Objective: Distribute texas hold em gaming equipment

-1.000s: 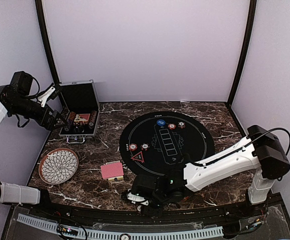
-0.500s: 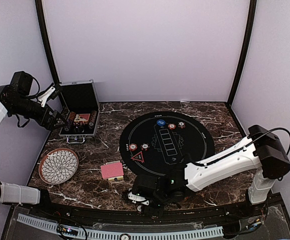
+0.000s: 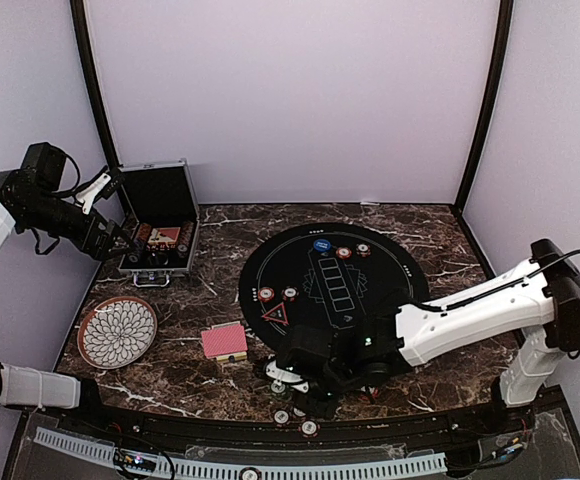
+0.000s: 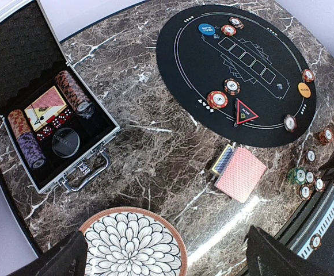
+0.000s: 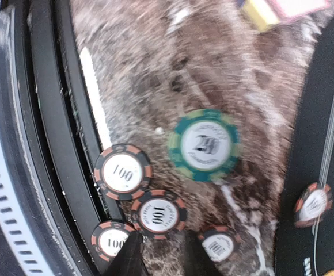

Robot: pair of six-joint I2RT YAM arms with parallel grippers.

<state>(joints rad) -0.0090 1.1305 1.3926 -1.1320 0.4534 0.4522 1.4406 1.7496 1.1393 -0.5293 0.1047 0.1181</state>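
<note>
A red-backed card deck (image 3: 224, 341) (image 4: 241, 172) lies on the marble left of the round black mat (image 3: 390, 270). A blue disc (image 3: 321, 244), an orange disc (image 4: 304, 89), a red triangle (image 3: 277, 315) and a few chips (image 4: 217, 99) lie on the mat. Loose chips lie near the front edge: a green one (image 5: 203, 145) and black-and-orange "100" chips (image 5: 158, 214) (image 5: 122, 171). My right gripper (image 3: 286, 377) (image 5: 164, 259) hovers just above them, its fingers narrowly apart over bare marble and holding nothing. My left gripper (image 3: 120, 238) (image 4: 170, 259) hangs wide open and empty, high by the case.
An open silver case (image 3: 160, 235) holding chip rolls and cards stands at the back left. A flower-patterned plate (image 3: 117, 331) sits at the front left. A black rail (image 5: 46, 144) runs along the table's front edge, right beside the loose chips.
My right arm has swung back and to the right, toward the mat, uncovering loose chips at the front edge. Its fingers have drawn closer together. The left arm has not moved.
</note>
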